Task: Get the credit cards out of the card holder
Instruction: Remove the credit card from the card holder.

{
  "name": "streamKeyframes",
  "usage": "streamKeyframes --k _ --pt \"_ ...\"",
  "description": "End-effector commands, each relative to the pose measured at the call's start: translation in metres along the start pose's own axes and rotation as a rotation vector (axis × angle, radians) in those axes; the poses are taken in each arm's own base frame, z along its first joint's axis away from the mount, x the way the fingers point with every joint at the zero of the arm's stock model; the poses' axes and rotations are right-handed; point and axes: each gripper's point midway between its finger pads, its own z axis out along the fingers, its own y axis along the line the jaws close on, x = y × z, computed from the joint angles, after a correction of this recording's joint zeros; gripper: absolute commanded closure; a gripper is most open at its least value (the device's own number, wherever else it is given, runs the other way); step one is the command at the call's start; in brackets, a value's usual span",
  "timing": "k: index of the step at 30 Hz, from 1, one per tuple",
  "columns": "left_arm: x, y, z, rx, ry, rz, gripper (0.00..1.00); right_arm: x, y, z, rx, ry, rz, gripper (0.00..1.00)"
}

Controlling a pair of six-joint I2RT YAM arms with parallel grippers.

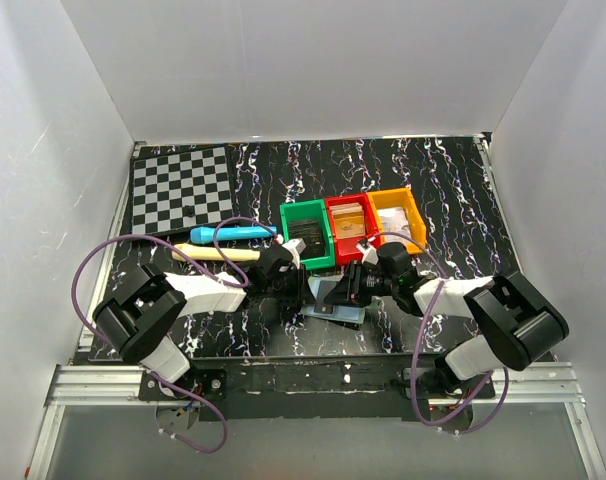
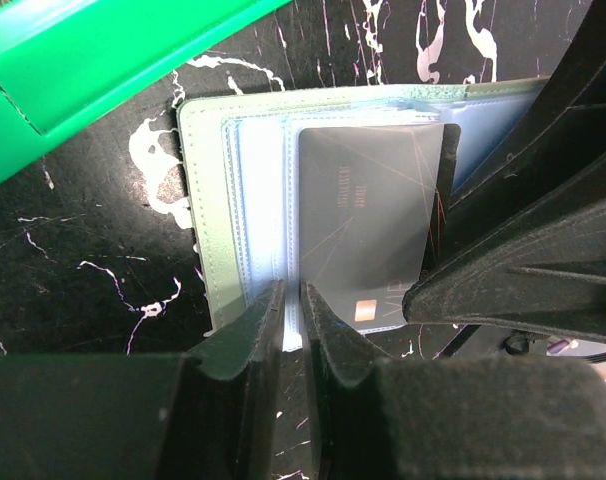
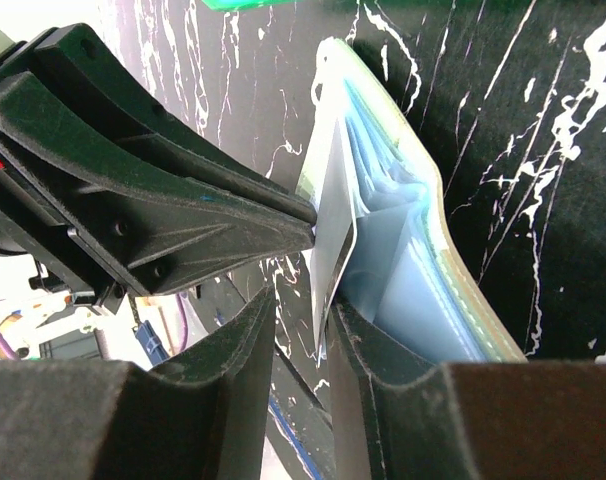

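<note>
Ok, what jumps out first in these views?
The left gripper and right gripper meet over the open card holder at the front centre of the table, just before the green bin. A dark credit card shows inside it. A checkerboard lies far left.

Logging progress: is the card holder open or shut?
Open: the holder shows its pale-blue inside, with a dark card in a clear pocket.
</note>
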Motion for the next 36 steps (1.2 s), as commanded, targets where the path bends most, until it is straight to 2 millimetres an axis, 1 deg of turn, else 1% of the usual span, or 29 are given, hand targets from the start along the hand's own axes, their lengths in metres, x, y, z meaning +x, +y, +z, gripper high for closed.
streamKeyframes --k 1,15,29,33,36 --pt "0.014 0.02 -0.002 -0.066 0.03 -0.011 0.88 -0.001 0.008 -0.005 -0.025 -0.014 -0.046 0.66" --pt "0.014 0.023 -0.002 -0.074 0.031 -0.023 0.9 -0.001 0.007 -0.012 -0.013 -0.034 -0.047 0.67" --pt "0.015 0.023 -0.002 -0.069 0.036 -0.026 0.92 -0.011 0.005 -0.019 -0.002 -0.074 -0.038 0.67" --pt "0.017 0.019 0.001 -0.044 0.049 -0.018 0.92 -0.012 0.007 -0.018 -0.013 -0.066 -0.036 0.63" --pt "0.018 0.015 0.004 -0.025 0.065 -0.008 0.95 -0.013 0.009 -0.017 -0.024 -0.063 -0.036 0.6"
